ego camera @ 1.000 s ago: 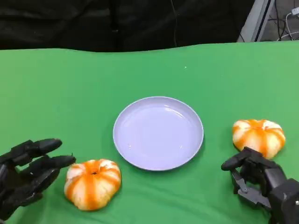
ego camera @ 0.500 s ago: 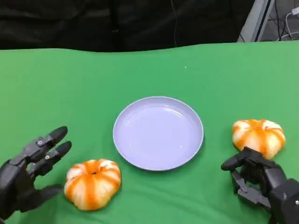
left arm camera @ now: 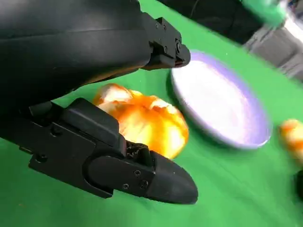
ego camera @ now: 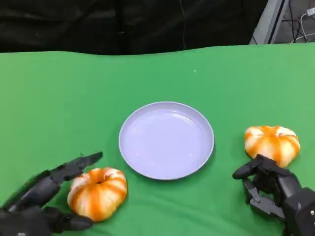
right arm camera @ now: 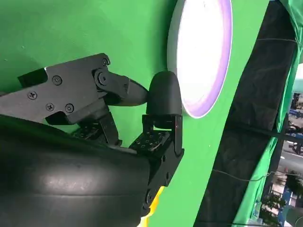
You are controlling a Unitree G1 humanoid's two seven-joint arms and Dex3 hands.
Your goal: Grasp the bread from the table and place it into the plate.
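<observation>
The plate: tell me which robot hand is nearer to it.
Left. The left robot hand flanks the bread just off the plate rim; the right robot hand sits farther off, beside the other bread.

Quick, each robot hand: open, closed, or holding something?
Left robot hand: open, fingers spread either side of the near bread.
Right robot hand: closed, holding nothing.

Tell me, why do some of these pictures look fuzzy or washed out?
Left wrist view: the bread and plate are smeared, as from motion blur. Right wrist view: the plate glares almost white. Head view: evenly lit and sharp, only the left robot hand looks slightly soft.
</observation>
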